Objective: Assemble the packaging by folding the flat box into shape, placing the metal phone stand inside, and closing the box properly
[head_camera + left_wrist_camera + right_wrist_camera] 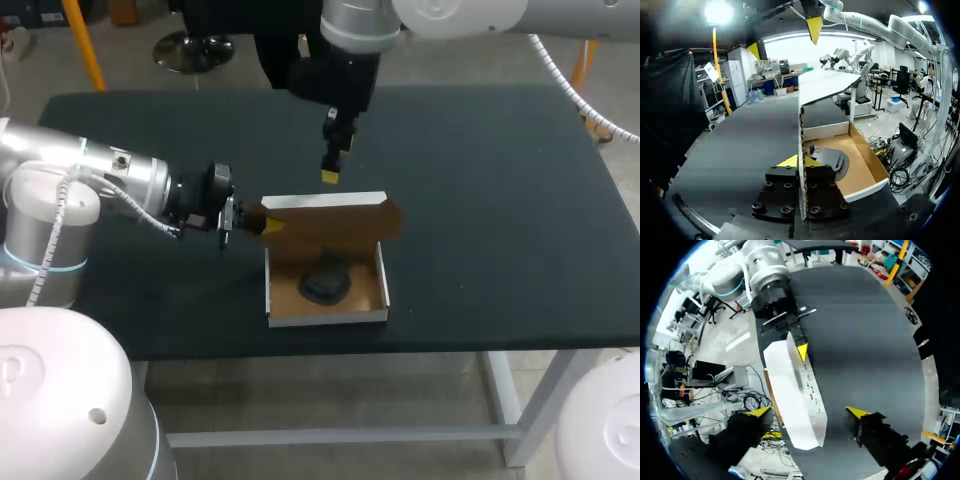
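Note:
The cardboard box point(327, 313) lies open in the middle of the table, its brown inside showing. The dark metal phone stand point(325, 281) rests inside it, also seen ahead of my left gripper as phone stand point(830, 159). The lid point(333, 215) stands raised along the box's far side. My left gripper point(262, 228) is shut on the lid's left edge; the cardboard edge point(801, 125) runs between its yellow tips, gripper point(801, 162). My right gripper point(336, 160) hangs just behind and above the lid, open. Its fingers point(760, 412) stand wide apart over the lid's white outer face point(795, 400), gripper point(808, 412), touching nothing.
The black table point(500, 200) spreads bare to the right of the box and behind it. My left arm point(100, 185) lies low across the table's left part. The box sits close to the table's front edge.

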Controlling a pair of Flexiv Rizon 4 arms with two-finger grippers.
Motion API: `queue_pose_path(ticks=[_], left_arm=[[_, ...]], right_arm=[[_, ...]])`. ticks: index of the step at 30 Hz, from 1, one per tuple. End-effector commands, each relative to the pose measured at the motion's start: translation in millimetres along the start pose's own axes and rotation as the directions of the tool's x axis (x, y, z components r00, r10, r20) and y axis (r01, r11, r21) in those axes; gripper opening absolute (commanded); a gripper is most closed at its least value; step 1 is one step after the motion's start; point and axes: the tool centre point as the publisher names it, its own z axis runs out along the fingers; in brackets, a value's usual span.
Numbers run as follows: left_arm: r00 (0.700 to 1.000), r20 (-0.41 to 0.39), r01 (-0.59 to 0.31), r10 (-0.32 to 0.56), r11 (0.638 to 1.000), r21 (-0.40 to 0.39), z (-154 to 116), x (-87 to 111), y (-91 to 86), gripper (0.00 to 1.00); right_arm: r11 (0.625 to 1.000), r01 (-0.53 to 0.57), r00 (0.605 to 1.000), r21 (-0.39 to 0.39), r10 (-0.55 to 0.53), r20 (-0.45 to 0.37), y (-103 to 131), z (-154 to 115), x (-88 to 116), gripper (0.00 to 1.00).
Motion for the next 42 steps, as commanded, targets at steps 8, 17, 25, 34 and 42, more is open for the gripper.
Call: queue_pose_path(ticks=[8, 17, 25, 34, 42], left_arm=[[0.999, 0.01, -0.034, 0.034, 0.999, -0.009, 1.4, 1.4, 0.1, 0.0], [0.986, 0.083, -0.144, 0.146, 0.989, -0.023, 1.8, 5.5, 2.9, 0.0], [0.961, 0.151, -0.225, 0.233, 0.972, -0.068, 2.3, 12.9, 4.2, 0.0], [0.916, 0.22, -0.296, 0.334, 0.936, -0.189, 4.3, 24.0, 6.6, 0.0], [0.916, 0.22, -0.296, 0.334, 0.936, -0.189, 4.3, 24.0, 6.6, 0.0]], right_arm=[[0.998, -0.067, 0.998, 0.005, 0.067, -0.012, -3.4, -1.7, -1.1, 1.0], [0.921, -0.39, 0.915, 0.001, 0.388, -0.106, -23.3, 4.0, -2.0, 1.0], [0.853, -0.522, 0.85, 0.008, 0.521, -0.078, -37.6, 6.7, 10.0, 1.0], [0.82, -0.573, 0.819, 0.003, 0.572, -0.034, -45.3, 11.8, 19.9, 1.0], [0.82, -0.573, 0.819, 0.003, 0.572, -0.034, -45.3, 11.8, 19.9, 1.0]])
